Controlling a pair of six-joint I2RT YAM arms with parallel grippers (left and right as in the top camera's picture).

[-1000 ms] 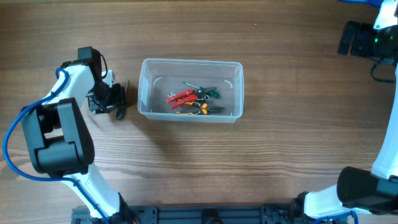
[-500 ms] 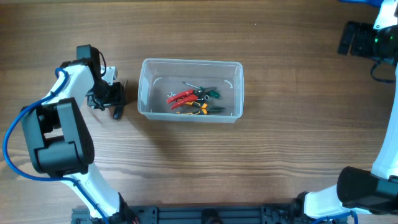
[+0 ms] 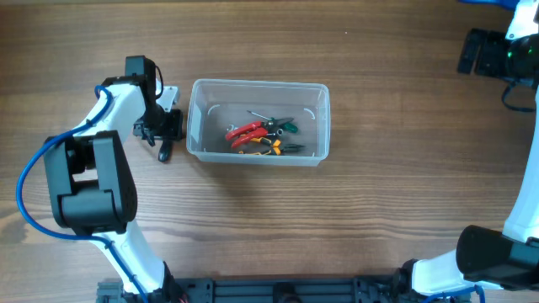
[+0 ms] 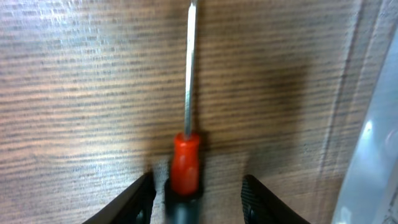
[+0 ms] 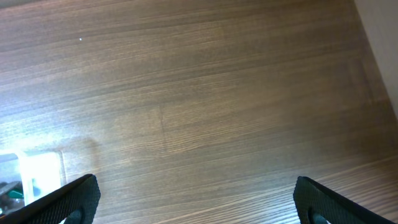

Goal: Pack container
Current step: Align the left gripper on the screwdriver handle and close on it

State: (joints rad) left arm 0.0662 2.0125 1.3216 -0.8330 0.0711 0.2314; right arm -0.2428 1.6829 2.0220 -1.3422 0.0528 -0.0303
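Plastic container (image 3: 257, 83), clear, 1 only, is sitting mid-surface on the wooden surface (image 3: 379, 194), long side running L-R. Inside it hand tools are lying in a loose pile toward the centre-right. By handle colour, that's 1 red-handled pliers (image 3: 243, 130), 1 green-handled tool (image 3: 285, 128) and 1 yellow-handled tool (image 3: 269, 145). A thin metal shaft is also poking out above them, so exact count is hard to tell. Rest of the container floor is showing bare.

Outside the container, 1 screwdriver (image 4: 185, 163) w/ red collar and black grip is pointing its shaft away from the left wrist cam. The container wall is showing just beside it at the right edge of that view.

2 arms are in view. Left arm (image 3: 114, 105) is reaching in just left of the container. Left fingers (image 4: 142, 198) are standing apart either side of the screwdriver handle, w/ a gap showing on each side, wider on the right.

Right arm (image 3: 524, 215) is staying well apart at the surface's far-right edge. Right fingers (image 5: 73, 198) are spread wide over bare wood, w/ nothing between them.
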